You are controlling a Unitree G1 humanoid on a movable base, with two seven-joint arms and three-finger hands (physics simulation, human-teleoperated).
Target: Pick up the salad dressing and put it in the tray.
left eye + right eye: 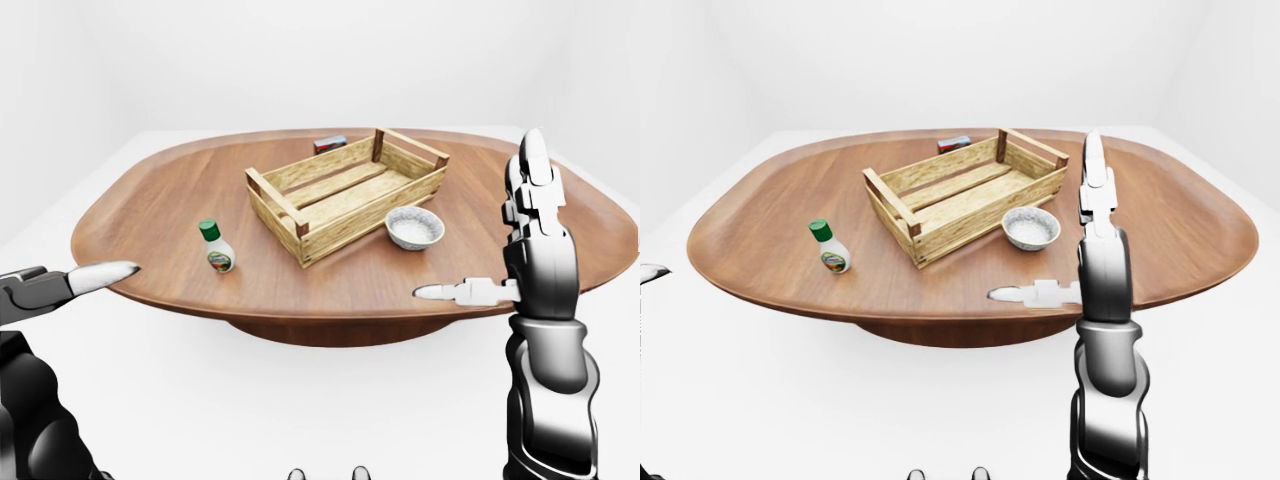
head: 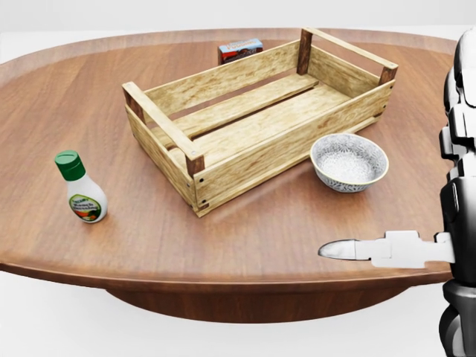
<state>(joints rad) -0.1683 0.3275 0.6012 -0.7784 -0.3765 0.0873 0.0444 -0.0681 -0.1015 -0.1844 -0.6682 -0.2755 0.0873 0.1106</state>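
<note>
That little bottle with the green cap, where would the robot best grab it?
Probably around the white body of the bottle, below the green cap. It stands upright with bare table around it, so the open left robot hand, on that side, could close on it sideways.

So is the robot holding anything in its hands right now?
No. Both the left hand and right hand are open and empty; the white green-capped salad dressing bottle stands untouched on the round wooden table.

The salad dressing bottle carries a label, and the small box has print; neither is legible.
</note>
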